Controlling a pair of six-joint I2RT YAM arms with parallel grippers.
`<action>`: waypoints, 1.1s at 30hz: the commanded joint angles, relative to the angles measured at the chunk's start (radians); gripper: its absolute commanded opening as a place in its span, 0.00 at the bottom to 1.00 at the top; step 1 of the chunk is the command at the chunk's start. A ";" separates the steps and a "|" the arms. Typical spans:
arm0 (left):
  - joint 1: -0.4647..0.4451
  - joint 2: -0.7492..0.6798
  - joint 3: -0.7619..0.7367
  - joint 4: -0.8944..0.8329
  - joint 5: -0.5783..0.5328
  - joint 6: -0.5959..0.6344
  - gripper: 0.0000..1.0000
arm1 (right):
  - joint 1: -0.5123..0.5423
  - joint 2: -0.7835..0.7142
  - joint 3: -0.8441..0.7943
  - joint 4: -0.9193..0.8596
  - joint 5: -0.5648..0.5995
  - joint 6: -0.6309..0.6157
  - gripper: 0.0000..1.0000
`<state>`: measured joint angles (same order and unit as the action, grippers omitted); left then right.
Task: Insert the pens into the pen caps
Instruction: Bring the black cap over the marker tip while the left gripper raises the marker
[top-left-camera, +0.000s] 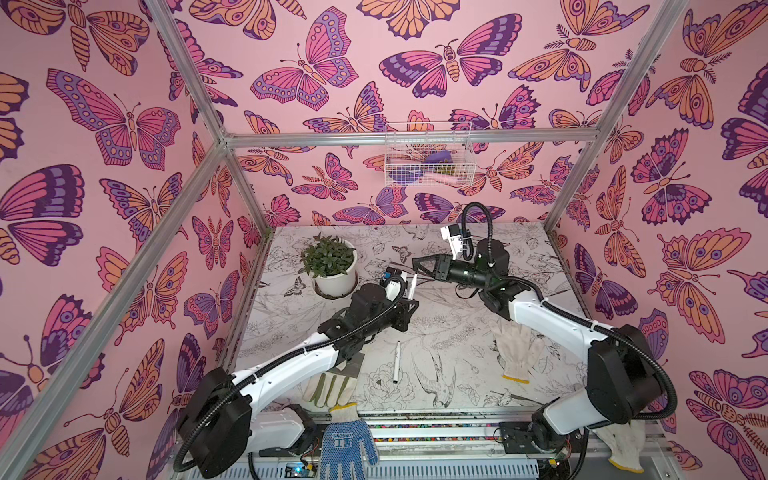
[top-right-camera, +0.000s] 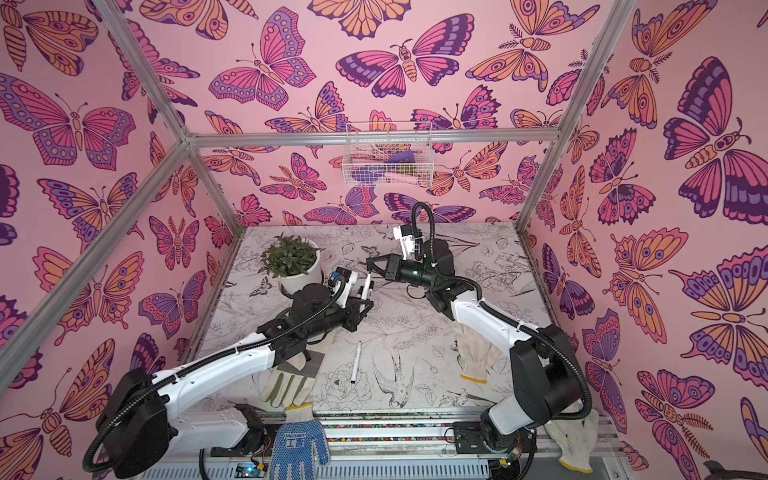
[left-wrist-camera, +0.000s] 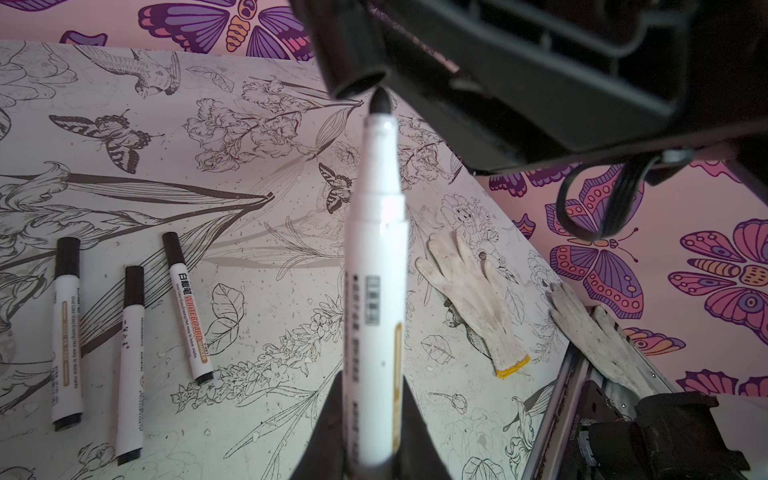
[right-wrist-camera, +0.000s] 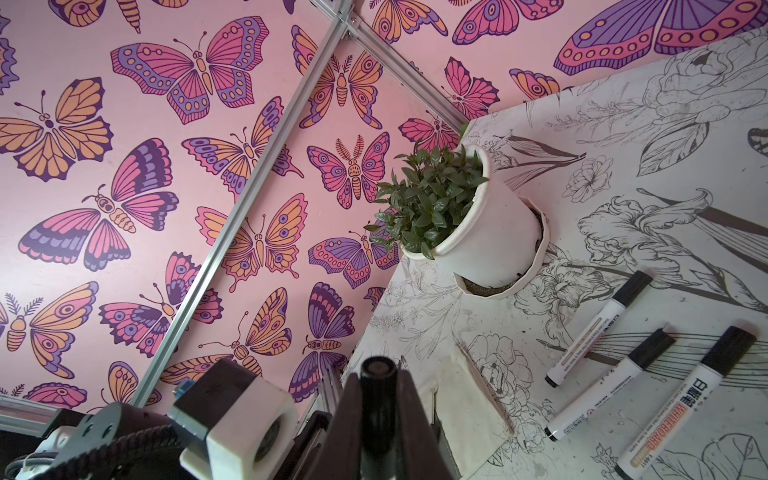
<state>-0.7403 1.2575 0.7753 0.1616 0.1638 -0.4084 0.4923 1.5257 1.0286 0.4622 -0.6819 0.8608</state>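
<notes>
Your left gripper (left-wrist-camera: 371, 376) pinches the pen (top-left-camera: 412, 286), which points six-to-twelve o'clock in both top views, its tip just short of the cap (left-wrist-camera: 345, 45) pinched in your right gripper (right-wrist-camera: 378, 382), whose mouth sits slightly off-axis.

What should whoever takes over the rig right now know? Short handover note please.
Left gripper: shut on an uncapped pen, tip aimed at the cap.
Right gripper: shut on a black cap, open end facing that pen.
The tip sits just short of the cap's mouth, not yet inserted.
Done: three capped pens lie side by side on the table.
A lone pen lies apart, nearer the front edge; too small to tell whether it is capped.
Left: push the held pen into the cap, set it down, then check the lone pen.
</notes>
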 joint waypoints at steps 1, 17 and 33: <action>-0.004 -0.007 0.012 0.022 -0.006 0.010 0.00 | -0.006 -0.031 0.035 0.066 -0.002 0.019 0.00; -0.004 -0.002 0.019 0.025 -0.002 0.016 0.00 | -0.008 -0.015 0.036 0.016 -0.014 -0.011 0.00; -0.004 0.005 0.021 0.030 -0.012 0.011 0.00 | -0.001 -0.002 0.034 -0.022 -0.024 -0.049 0.00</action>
<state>-0.7403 1.2579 0.7757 0.1646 0.1635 -0.4080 0.4915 1.5166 1.0317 0.4404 -0.6926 0.8299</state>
